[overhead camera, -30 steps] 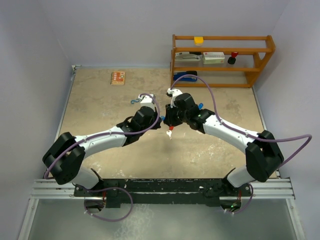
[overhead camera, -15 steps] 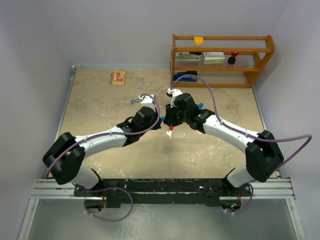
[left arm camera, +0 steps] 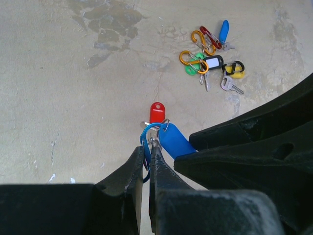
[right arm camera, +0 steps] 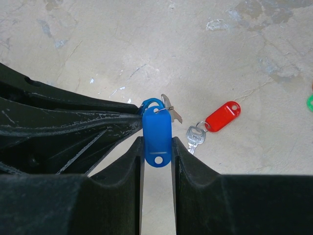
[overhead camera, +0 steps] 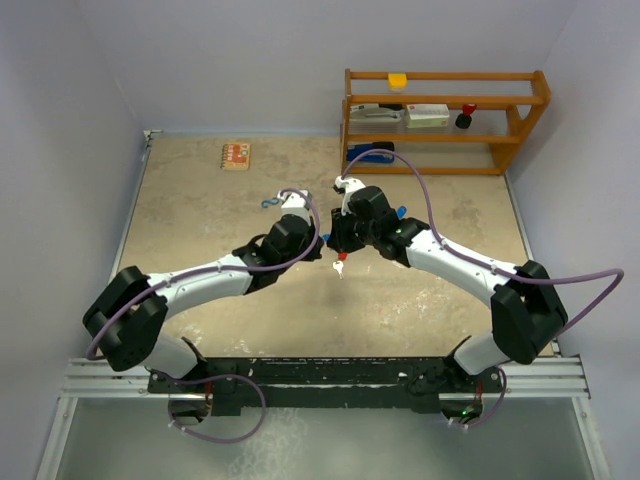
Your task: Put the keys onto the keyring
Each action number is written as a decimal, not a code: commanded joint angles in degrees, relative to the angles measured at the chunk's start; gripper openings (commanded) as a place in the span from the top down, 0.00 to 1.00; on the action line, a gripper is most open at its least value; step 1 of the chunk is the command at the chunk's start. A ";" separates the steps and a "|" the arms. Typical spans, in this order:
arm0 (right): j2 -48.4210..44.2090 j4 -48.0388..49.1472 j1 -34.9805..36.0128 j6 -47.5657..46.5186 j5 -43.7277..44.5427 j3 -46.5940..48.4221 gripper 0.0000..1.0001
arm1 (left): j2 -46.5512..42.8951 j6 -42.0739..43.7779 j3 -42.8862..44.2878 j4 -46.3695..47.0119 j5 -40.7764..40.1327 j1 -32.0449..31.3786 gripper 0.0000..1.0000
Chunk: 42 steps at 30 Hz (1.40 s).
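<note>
We see the two arms meet over the middle of the bench (overhead camera: 200, 200). Our left gripper (left arm camera: 147, 152) is pressed together on the blue carabiner (left arm camera: 143, 139), its fingertips pinching the lower part of the loop. Our right gripper (right arm camera: 157, 147) pinches the blue key tag (right arm camera: 156, 134) flat between its pads, the jaws standing only as wide as the tag. The tag's small ring sits right at the top of the carabiner, and a silver key blade (right arm camera: 172, 108) shows just behind it. We cannot tell whether that ring already runs through the carabiner.

The red-tagged key (right arm camera: 222, 116) lies flat on the bench just beside the grippers, touching neither. The other keys (left arm camera: 211, 62), with green, white, yellow and blue heads, lie in a cluster mixed with orange and red clips (left arm camera: 195, 49), farther toward the far right part of the bench, apart from both grippers.
</note>
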 commanded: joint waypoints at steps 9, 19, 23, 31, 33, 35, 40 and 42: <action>0.13 1.29 -0.08 0.89 0.66 2.12 0.77 | -4.17 -0.63 -1.60 0.17 0.15 -0.54 1.00; -0.06 0.69 -0.03 0.55 1.32 2.65 0.77 | -4.14 -0.63 -2.12 0.06 0.01 -0.54 1.00; -0.28 0.42 -0.01 0.29 1.66 2.66 0.77 | -4.22 -0.62 -2.38 0.05 -0.14 -0.55 1.00; -0.31 0.15 -0.02 -0.07 2.07 2.75 0.77 | -4.52 -0.47 -2.92 0.85 0.10 -0.54 1.00; -0.37 0.07 -0.05 -0.17 2.12 2.83 0.77 | -4.51 -0.37 -3.19 1.22 0.34 -0.54 1.00; -0.45 0.06 -0.03 -0.16 2.17 2.83 0.77 | -4.53 -0.28 -3.31 1.48 0.52 -0.55 1.00; -0.54 -0.24 -0.09 -0.36 2.38 3.11 0.77 | -4.44 -0.03 -3.44 1.80 0.84 -0.54 1.00; -0.63 -0.37 -0.06 -0.42 2.47 3.17 0.78 | -4.30 -0.02 -3.39 1.80 0.89 -0.55 1.00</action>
